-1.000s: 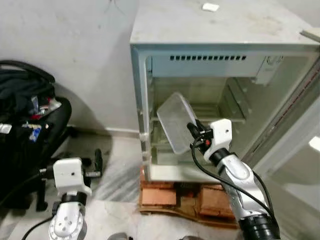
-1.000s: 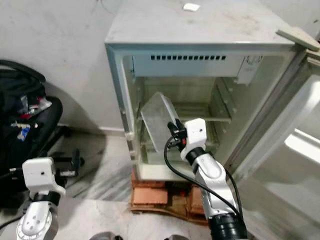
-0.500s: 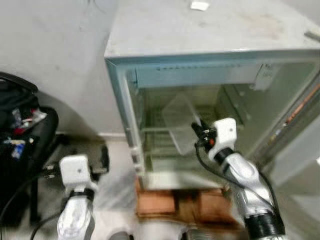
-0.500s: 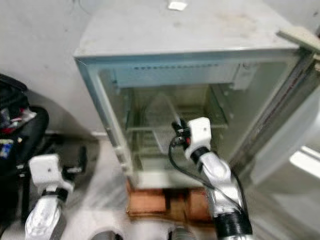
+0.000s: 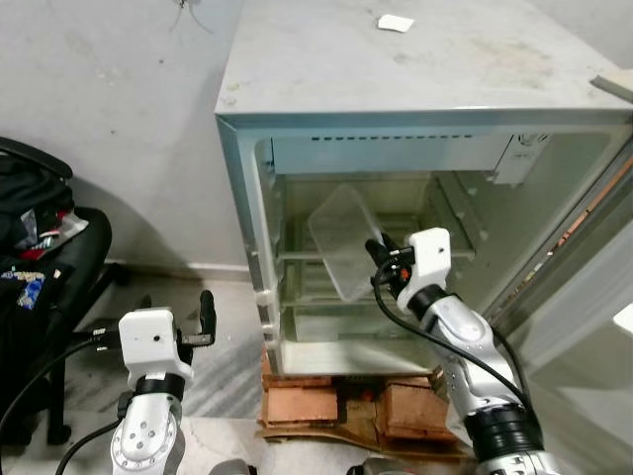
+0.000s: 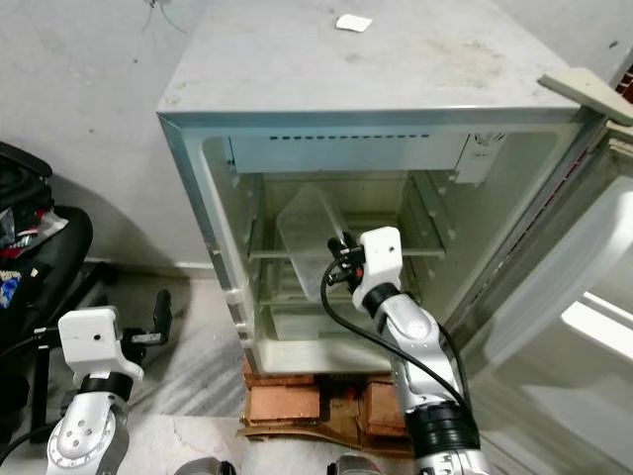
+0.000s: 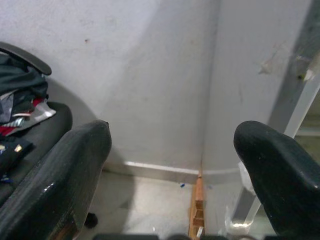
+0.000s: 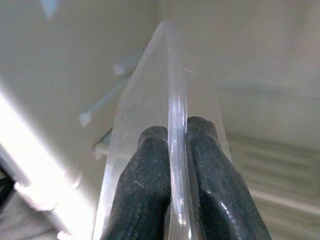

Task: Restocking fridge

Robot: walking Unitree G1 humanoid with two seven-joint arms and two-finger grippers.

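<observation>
Fridge (image 5: 415, 89) restocking turns here on a clear, flat rectangular plastic container (image 5: 341, 237), which sits tilted at the mouth of the small open white refrigerator, just in front of the upper wire shelf (image 5: 307, 255).

Nearest the robot, the left tool (image 5: 206, 319) hangs low by the floor with its two black fingers (image 7: 55, 175) spread wide and holding nothing; it points at the wall beside the fridge's left side. A black office chair (image 5: 49, 247) heaped with clothes stands near it.

Further in, the right tool (image 5: 374, 247) reaches into the fridge opening, its black fingers (image 8: 150, 175) pressed together on the thin rim of the clear container, pinching it edge-on. The container leans with its far end raised toward the left inner wall.

The step in hand looks like setting the container onto the shelf. To do it well, the wrist should roll until the container lies level with the shelf's front edge, then slide straight back, keeping clear of the left wall and the shelf rails. The pinch on such a thin, slick rim may slip, so slow motion seems wise, releasing only once it rests flat.

Beneath the fridge, red-brown bricks (image 5: 307, 391) prop its base.
</observation>
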